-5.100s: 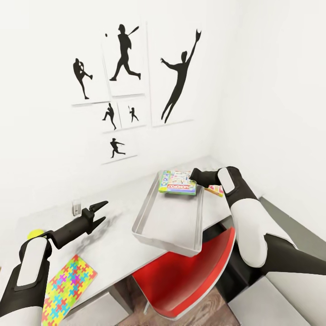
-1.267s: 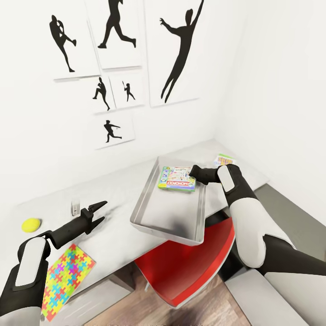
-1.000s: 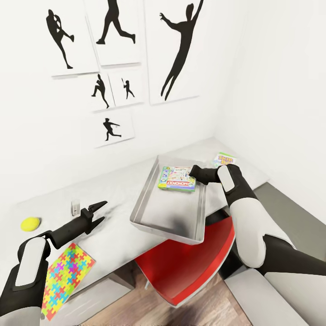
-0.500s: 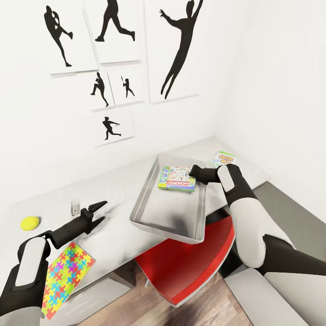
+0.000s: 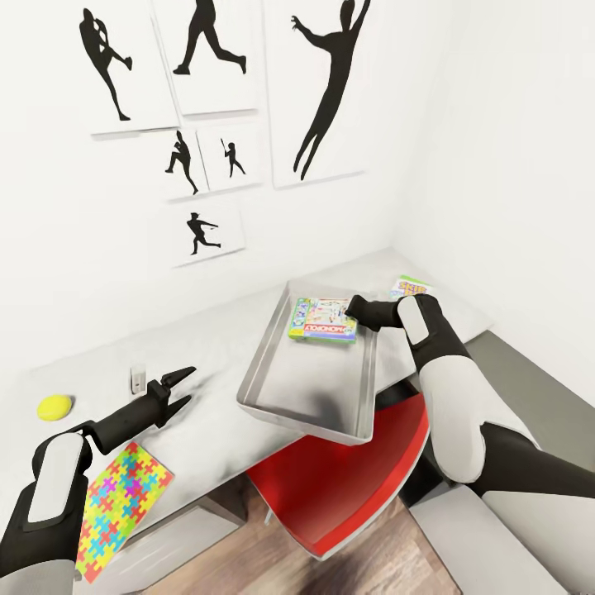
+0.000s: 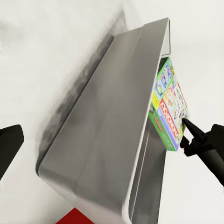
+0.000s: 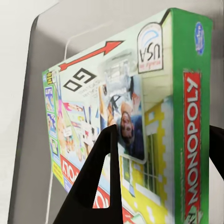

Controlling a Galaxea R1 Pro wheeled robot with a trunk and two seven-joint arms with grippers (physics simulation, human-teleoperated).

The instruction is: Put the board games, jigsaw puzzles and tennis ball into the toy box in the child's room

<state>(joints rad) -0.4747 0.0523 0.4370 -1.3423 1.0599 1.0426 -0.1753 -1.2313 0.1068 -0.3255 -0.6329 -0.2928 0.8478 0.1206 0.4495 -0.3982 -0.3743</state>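
Surface: pale grey table (image 5: 207, 364), set against the white wall.
Far corner: colourful game box (image 5: 410, 287).
Centre: metal toy box (image 5: 273, 347), overhanging the near edge.
Left end: tennis ball (image 5: 55, 406); jigsaw puzzle (image 5: 116, 504) at near edge.

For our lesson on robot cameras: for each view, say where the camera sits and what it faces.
Head view: high, looking down at table; both arms show.
Left wrist view: near open left tool, facing toy box.
Right wrist view: near right tool, at Monopoly box.
Shared: Monopoly box appears in all three.
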